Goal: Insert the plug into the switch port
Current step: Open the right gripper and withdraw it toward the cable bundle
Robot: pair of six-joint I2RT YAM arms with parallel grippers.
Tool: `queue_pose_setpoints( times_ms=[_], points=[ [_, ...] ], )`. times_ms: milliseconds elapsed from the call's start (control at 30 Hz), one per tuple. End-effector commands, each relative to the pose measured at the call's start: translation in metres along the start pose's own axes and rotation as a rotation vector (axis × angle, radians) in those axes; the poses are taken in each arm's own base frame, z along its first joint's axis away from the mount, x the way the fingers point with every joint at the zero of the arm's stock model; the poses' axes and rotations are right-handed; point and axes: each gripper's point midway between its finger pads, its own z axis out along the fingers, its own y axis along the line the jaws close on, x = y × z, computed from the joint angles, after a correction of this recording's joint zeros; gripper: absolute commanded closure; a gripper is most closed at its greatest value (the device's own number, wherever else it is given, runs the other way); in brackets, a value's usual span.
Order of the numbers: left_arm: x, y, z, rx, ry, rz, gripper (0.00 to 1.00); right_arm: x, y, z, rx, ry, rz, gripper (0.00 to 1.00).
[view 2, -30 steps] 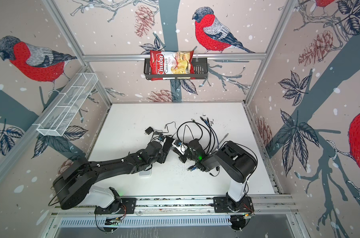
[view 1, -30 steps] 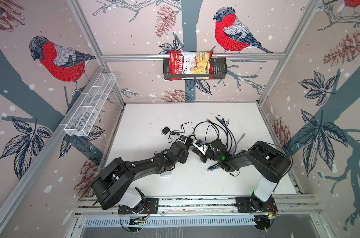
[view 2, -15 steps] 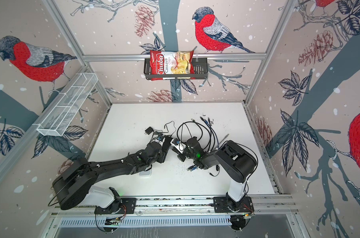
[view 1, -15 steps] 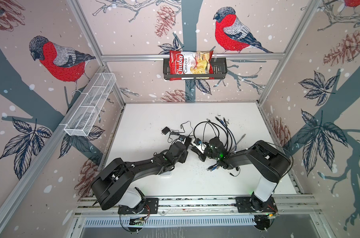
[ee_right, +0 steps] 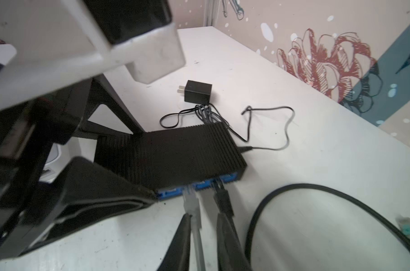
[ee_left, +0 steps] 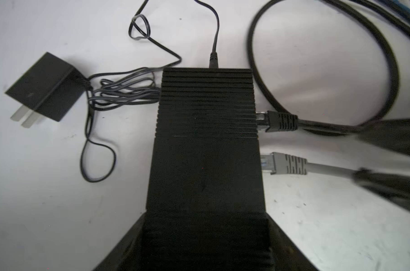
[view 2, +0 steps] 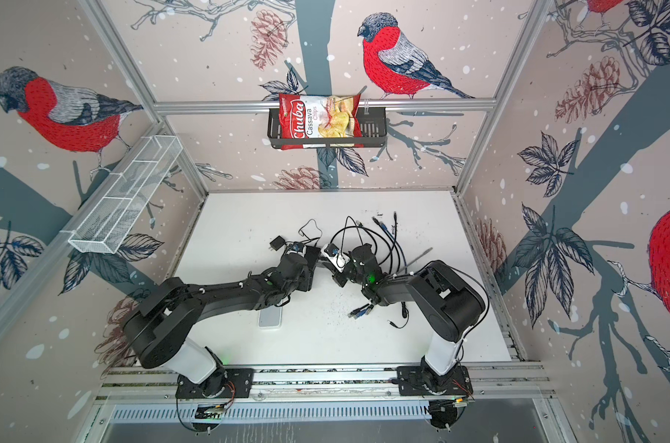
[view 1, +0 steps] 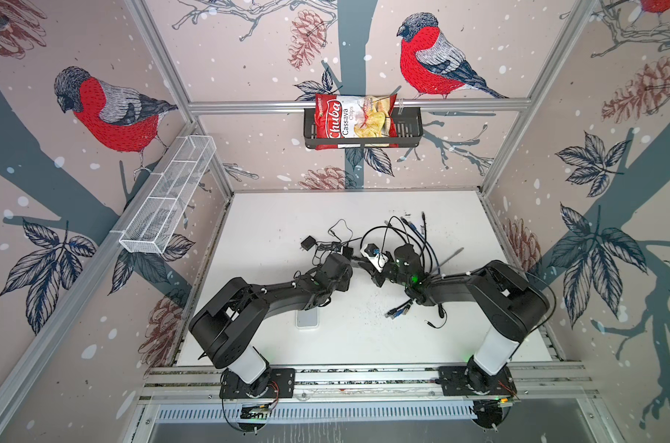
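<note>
Bird wallpaper (view 1: 107, 111) on the walls, white surface (view 1: 268, 214) underneath; spotting the switch (ee_left: 206, 117) roughly mid-surface, black ribbed top, blue port face (ee_right: 168, 192) turned toward the right edge; seeing the left gripper (ee_left: 206, 218) clamped across the switch's near end, one finger (ee_right: 93, 187) on the port side, the other round the back; finding the grey plug (ee_left: 284, 163) with its clear nose in a port on that blue face, right beside a black plug (ee_left: 281, 122) in another port; can't tell how deep, honestly; catching the right gripper (ee_right: 203, 217) straddling the grey cable (ee_right: 198, 244) just behind the plug, jaws slightly parted, gap showing on one side, so not pinching it; also noticing a power adapter (ee_right: 197, 91) lying just beside the switch toward the left edge, thin lead (ee_left: 129, 93) tangled up and plugged into the switch's far end; loose cables (view 1: 414, 234) piled toward the far edge.
</note>
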Motion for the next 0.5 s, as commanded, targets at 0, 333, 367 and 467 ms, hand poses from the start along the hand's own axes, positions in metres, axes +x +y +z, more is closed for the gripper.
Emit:
queue_pose_setpoints(
  times_ms=[0, 333, 367, 467],
  points=[
    [-0.010, 0.012, 0.002, -0.046, -0.033, -0.069, 0.76, -0.009, -0.009, -0.011, 0.012, -0.036, 0.038, 0.75],
    [-0.004, 0.023, 0.014, -0.103, -0.029, -0.101, 0.71, -0.020, -0.052, -0.050, 0.162, -0.037, 0.104, 0.68],
    [-0.004, 0.024, 0.015, -0.109, -0.030, -0.103, 0.70, -0.020, -0.055, -0.053, 0.175, -0.033, 0.112, 0.67],
    [-0.002, 0.026, 0.018, -0.124, -0.023, -0.104, 0.62, -0.020, -0.060, -0.060, 0.202, -0.021, 0.117, 0.65]
  ],
)
